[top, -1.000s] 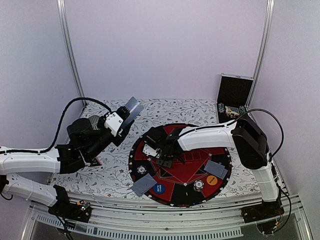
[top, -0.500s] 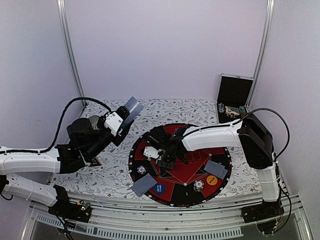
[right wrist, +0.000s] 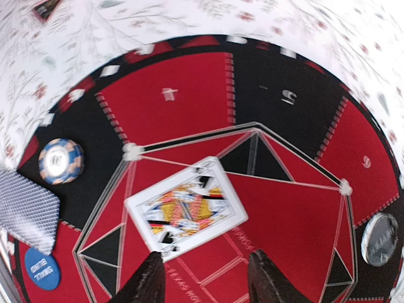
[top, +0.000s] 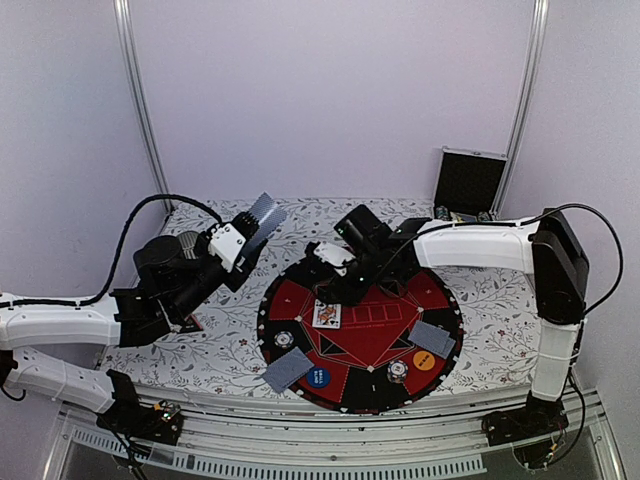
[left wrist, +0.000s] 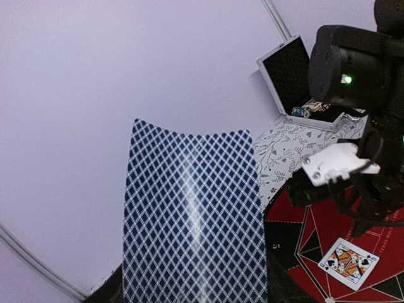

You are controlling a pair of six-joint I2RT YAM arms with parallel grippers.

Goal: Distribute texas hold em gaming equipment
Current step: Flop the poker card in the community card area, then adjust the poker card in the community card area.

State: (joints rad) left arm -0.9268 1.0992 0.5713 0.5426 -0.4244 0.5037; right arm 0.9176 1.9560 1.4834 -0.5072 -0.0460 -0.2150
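Gripping a blue-checked playing card (left wrist: 192, 214), my left jaws sit raised. My right jaws gape over a face-up white card (right wrist: 186, 211).

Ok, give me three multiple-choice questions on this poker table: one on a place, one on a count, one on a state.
1. Where is the face-up card? A: round mat. B: black case. C: floral cloth.
2. Face-down cards on the mat? A: one. B: two. C: four.
3. The right claw? A: open, empty. B: shut on a chip. C: shut on a card.
Key: A, it lies on red felt; B, one by the blue disc, one by the orange disc; A, fingers apart, nothing between.
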